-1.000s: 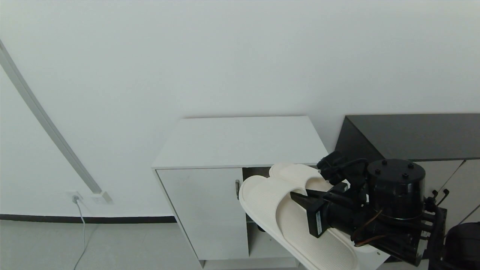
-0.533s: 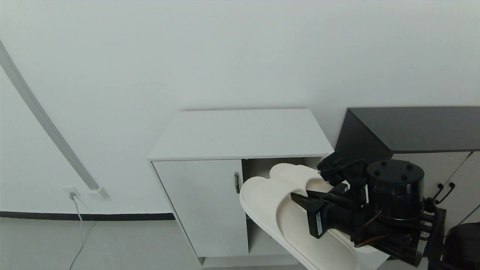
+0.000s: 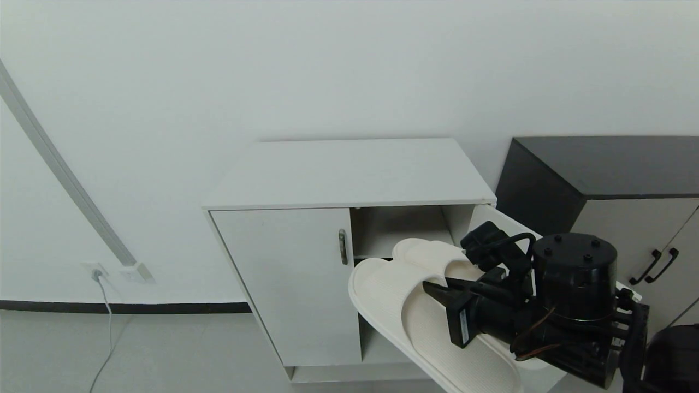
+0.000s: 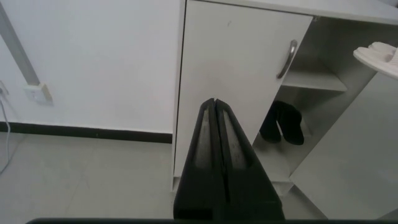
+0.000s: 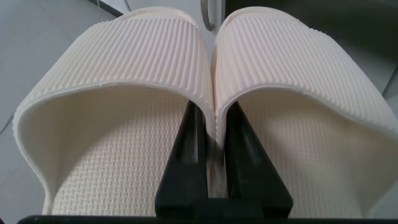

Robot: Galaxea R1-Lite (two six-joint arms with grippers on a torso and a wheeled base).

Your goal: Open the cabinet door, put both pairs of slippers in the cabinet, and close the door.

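A white cabinet stands against the wall, its left door closed and its right door swung open. My right gripper is shut on a pair of cream slippers, in front of the open compartment at shelf height. In the right wrist view its fingers pinch the two inner walls of the cream slippers together. A pair of black slippers sits inside the cabinet on the middle shelf. My left gripper is shut on nothing, low and facing the closed left door.
A dark-topped cabinet with black handles stands directly right of the white one. A wall socket with a hanging cable is at the left. Grey floor lies open in front of the closed door.
The whole head picture has shifted, so the camera moved: the cabinet sits higher and larger, and more of its open inside shows. My right gripper keeps its hold on the cream slippers.
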